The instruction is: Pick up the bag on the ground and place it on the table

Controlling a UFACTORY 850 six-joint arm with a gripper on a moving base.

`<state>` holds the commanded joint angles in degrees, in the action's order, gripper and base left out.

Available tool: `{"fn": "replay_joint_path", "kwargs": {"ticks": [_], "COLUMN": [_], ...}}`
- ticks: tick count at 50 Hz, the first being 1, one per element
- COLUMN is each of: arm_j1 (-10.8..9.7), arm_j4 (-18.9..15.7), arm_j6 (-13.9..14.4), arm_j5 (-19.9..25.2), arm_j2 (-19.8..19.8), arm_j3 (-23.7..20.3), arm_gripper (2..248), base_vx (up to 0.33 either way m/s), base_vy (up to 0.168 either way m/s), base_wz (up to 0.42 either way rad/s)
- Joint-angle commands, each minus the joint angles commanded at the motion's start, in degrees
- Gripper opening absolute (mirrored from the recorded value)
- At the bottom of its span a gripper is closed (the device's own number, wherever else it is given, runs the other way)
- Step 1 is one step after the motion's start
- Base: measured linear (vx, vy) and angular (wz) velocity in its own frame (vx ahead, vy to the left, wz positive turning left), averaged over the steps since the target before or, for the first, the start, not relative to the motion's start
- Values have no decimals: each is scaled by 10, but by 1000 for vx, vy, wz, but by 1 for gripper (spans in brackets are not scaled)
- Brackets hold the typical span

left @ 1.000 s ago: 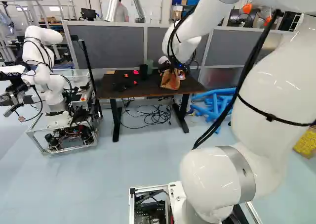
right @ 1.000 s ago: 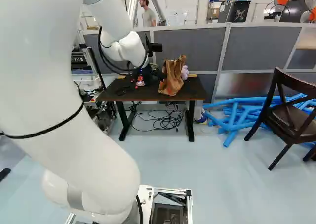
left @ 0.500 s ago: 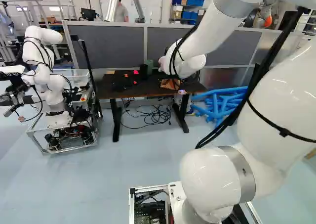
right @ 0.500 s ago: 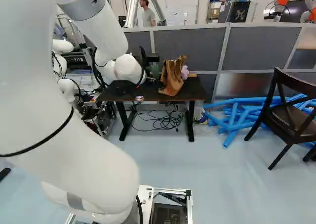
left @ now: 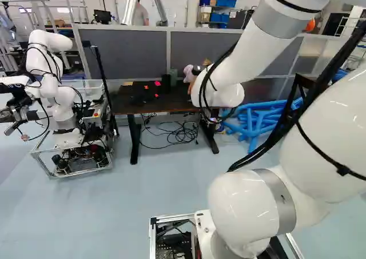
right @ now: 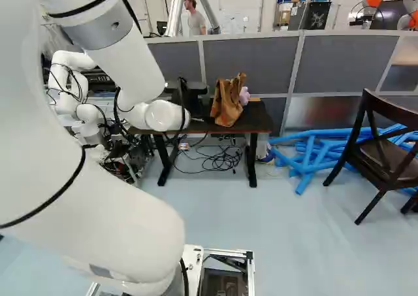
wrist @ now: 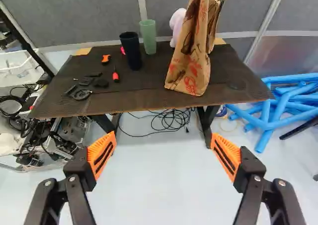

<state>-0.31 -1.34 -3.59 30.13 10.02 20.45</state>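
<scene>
Bag [wrist: 188, 71] and worktop [wrist: 134, 97] are together now: the brown paper bag stands upright on the top, close to its near edge, with nothing gripping it. What has changed over the last second is the arm [right: 124, 57]. In the right base view its wrist was right beside the bag a second ago; since then it has drawn back towards the base and away from the bag, so that a gap has opened between them. The base itself has not moved, and in that same view the bag keeps its place on the top, so the withdrawal does not seem to have dragged or tipped it. The jaws are spread wide, pointing towards the table with nothing between them, well apart from the bag. A pale pink toy [wrist: 177, 24] sits just behind the bag, while a green cup [wrist: 148, 37] and a black cup [wrist: 131, 51] stand a little off to one side. I judge the placing done and the job all but finished, with only the retreat left to complete. The bag is probably light and soft, so a brush against its tall open top could still topple it.
</scene>
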Motion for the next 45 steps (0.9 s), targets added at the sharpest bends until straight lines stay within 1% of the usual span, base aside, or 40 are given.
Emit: {"fn": "replay_joint_path", "kwargs": {"ticks": [22, 31, 45], "arm_j1": [2, 2, 3], "arm_j4": [6, 8, 11], "arm_j6": [17, 23, 29], "arm_j5": [95, 126, 162], "arm_j2": [29, 38, 49], "arm_j3": [-74, -98, -126], "arm_gripper": [247, 247, 247], "base_vx": [0, 0, 0], "base_vy": [0, 0, 0], "base_wz": [0, 0, 0]}}
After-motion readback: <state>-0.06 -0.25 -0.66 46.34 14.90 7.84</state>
